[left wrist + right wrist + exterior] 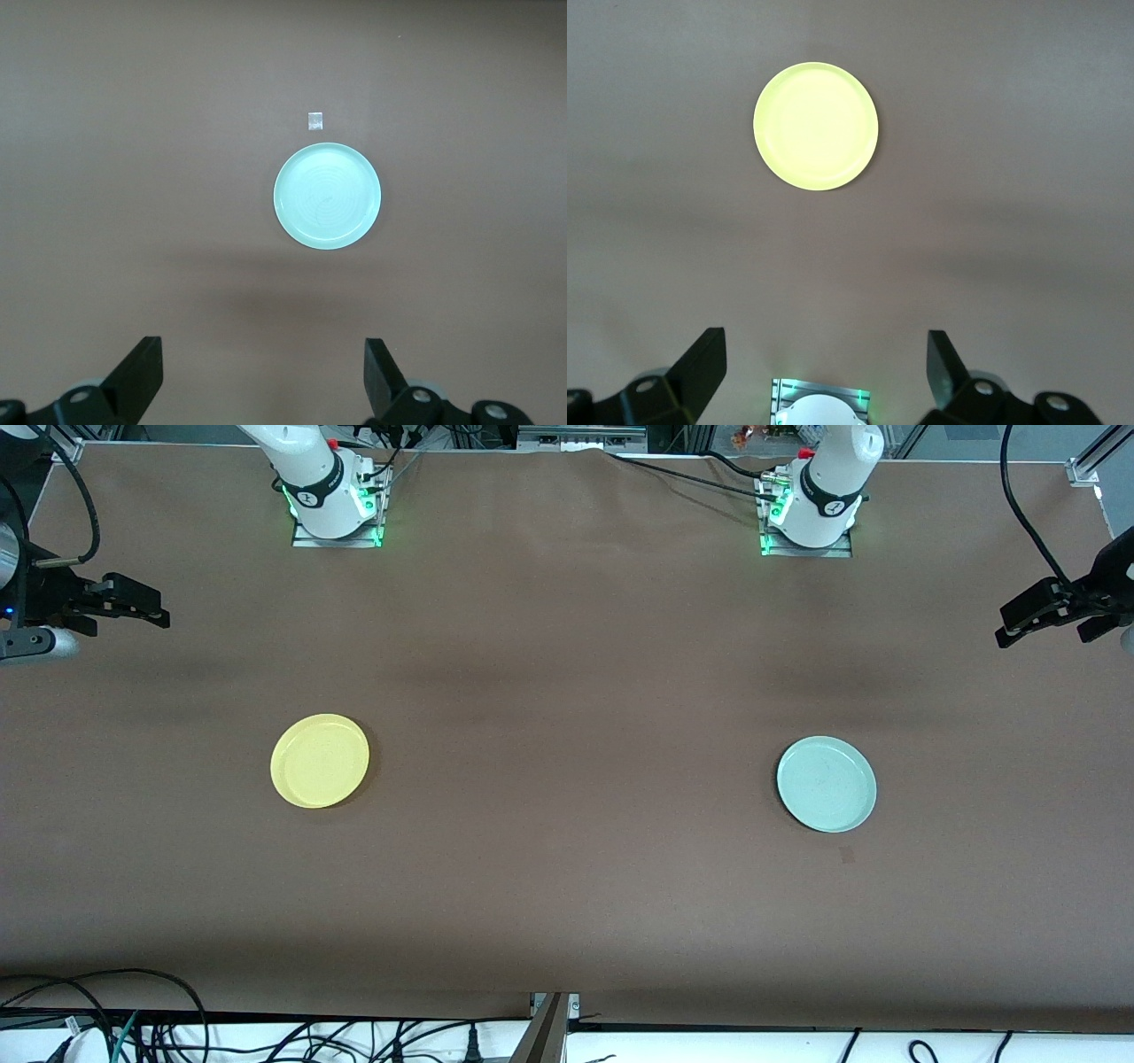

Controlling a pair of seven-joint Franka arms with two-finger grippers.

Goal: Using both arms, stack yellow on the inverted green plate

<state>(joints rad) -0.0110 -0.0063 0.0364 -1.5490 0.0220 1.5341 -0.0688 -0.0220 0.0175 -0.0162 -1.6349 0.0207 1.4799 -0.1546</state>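
The yellow plate [320, 760] lies flat on the brown table toward the right arm's end; it also shows in the right wrist view [816, 125]. The pale green plate [827, 784] lies flat toward the left arm's end, its face with faint ring marks up [327, 197]. My right gripper [146, 607] hangs open and empty high over the table's edge at its own end [827, 350]. My left gripper [1019, 624] hangs open and empty high over the table's edge at its end [263, 354]. Both are far from the plates.
A small pale square mark [847, 855] lies on the table just nearer the front camera than the green plate [314, 120]. The right arm's base [335, 496] and the left arm's base [811, 509] stand along the table's top edge. Cables lie below the table's front edge.
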